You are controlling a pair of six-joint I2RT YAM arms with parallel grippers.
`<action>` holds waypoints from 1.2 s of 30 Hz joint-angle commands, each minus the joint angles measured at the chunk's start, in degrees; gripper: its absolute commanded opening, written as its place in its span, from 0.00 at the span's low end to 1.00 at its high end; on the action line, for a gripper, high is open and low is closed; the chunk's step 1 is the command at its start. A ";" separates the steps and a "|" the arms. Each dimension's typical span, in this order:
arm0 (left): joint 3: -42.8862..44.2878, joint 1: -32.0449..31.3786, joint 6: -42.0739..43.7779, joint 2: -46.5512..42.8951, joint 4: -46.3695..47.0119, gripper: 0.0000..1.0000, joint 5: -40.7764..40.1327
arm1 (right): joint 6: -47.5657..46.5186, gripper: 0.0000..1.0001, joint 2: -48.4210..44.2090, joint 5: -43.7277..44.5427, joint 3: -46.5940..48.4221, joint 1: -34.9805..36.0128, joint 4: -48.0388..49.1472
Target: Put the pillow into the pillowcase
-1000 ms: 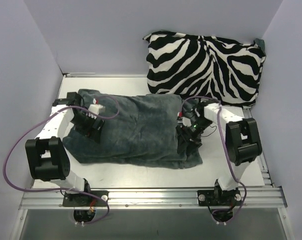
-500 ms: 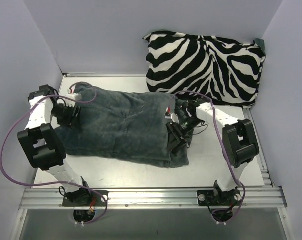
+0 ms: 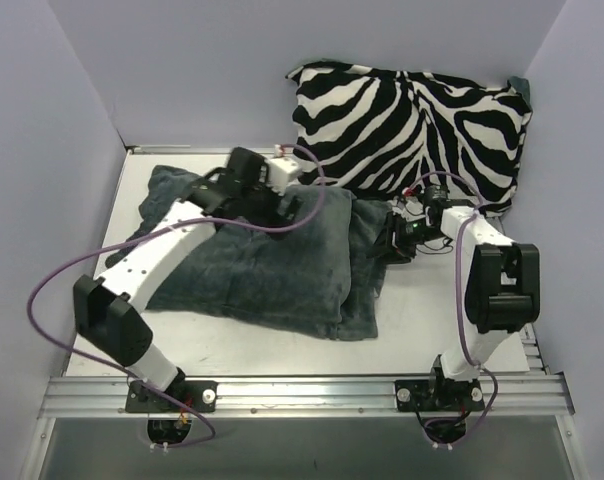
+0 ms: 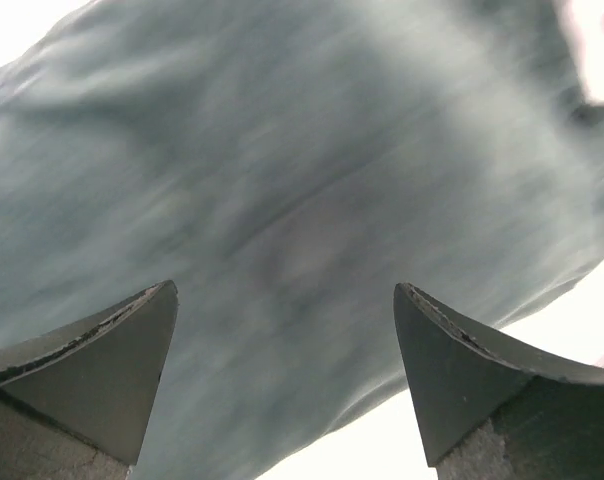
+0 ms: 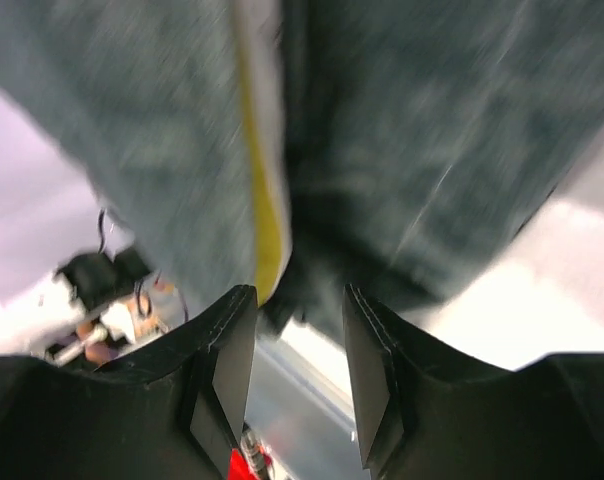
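The pillowcase (image 3: 262, 262) lies flat on the table with its dark grey-teal plush face up. The pillow is the zebra-print cushion in the top view. In the right wrist view a yellow piped edge (image 5: 267, 205) shows between two grey fabric layers. My left gripper (image 3: 294, 206) reaches across over the pillowcase's far middle. It is wide open and empty above the plush (image 4: 282, 200) in the left wrist view (image 4: 284, 290). My right gripper (image 3: 394, 238) sits over the pillowcase's right end. It is open and holds nothing in the right wrist view (image 5: 297, 292).
A plump zebra-print cushion (image 3: 412, 130) with a teal corner leans against the back wall at the right. Side walls close in the white table (image 3: 422, 330). A metal rail (image 3: 302, 395) runs along the near edge.
My left arm has swung from the pillowcase's far left end across to its far middle. My right gripper has moved toward the back wall. The pillowcase's right end has bunched.
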 commanded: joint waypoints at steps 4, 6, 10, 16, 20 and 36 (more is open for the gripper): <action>10.37 -17.49 -18.72 12.75 9.61 0.97 -21.40 | 8.42 0.41 10.02 10.84 -1.27 3.11 8.42; 16.24 -21.98 -19.60 19.25 9.00 0.97 -26.13 | 8.07 0.41 11.44 13.54 -2.15 3.02 7.46; 24.70 -25.59 -21.88 31.71 7.42 0.97 -36.50 | 5.97 0.47 11.19 16.47 -4.61 0.92 4.03; 23.15 -23.32 -18.73 40.36 6.81 0.97 -52.86 | 5.44 0.50 6.80 22.79 -6.02 0.30 0.34; 14.71 -16.99 -19.43 35.72 6.10 0.84 -45.63 | 4.29 0.52 6.61 27.88 -5.93 -0.05 -1.07; 0.10 -0.46 -17.49 17.60 8.55 0.00 39.23 | 15.52 0.42 -1.64 11.10 4.97 10.65 15.08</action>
